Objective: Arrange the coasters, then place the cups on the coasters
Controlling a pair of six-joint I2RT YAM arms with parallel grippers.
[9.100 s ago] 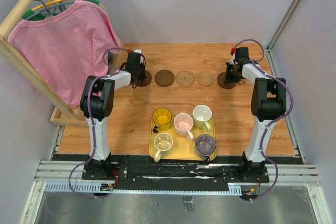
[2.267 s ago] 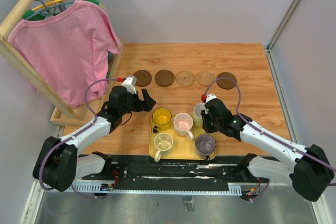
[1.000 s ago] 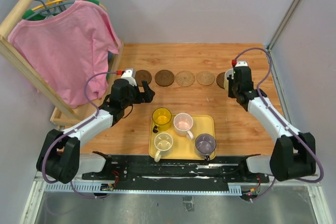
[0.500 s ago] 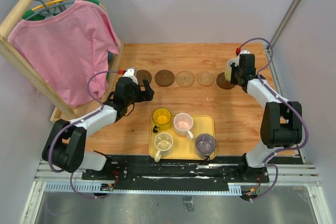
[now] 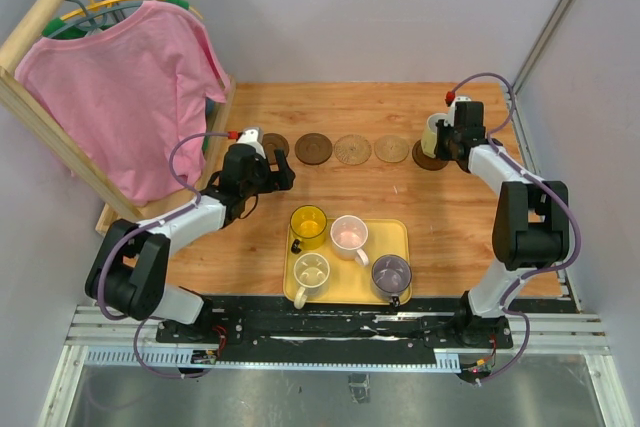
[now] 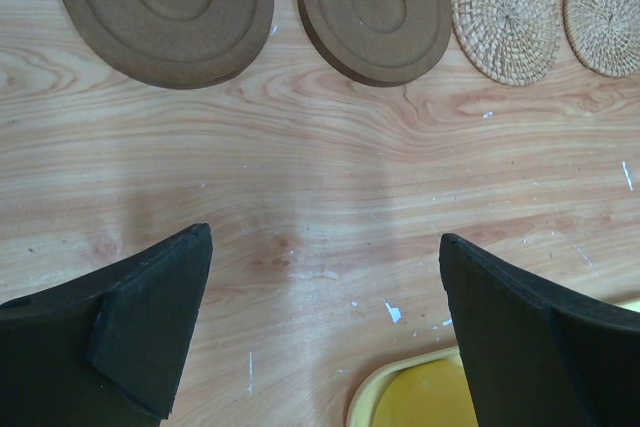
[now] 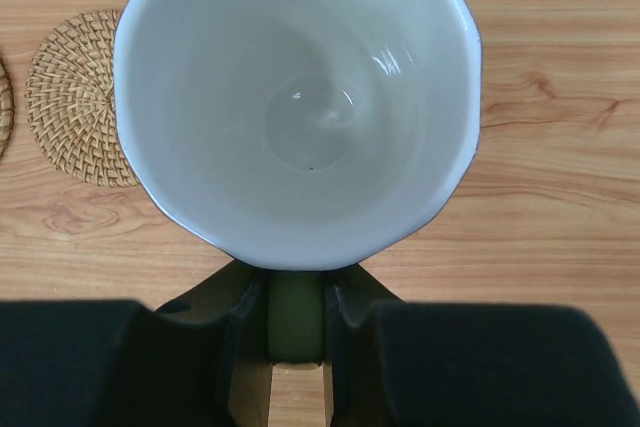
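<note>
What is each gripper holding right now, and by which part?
The right gripper grips the pale green cup by its handle. The left gripper is open, holding nothing.

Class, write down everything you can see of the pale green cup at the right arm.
The pale green cup is a small glossy mug, ceramic by its look, white inside and empty, with a slightly wavy rim. It is upright, mouth up. Its green handle is pinched between the fingers of the right gripper. It is above the dark brown coaster at the right end of the row; whether it rests on it cannot be told. A woven coaster lies beside it.
</note>
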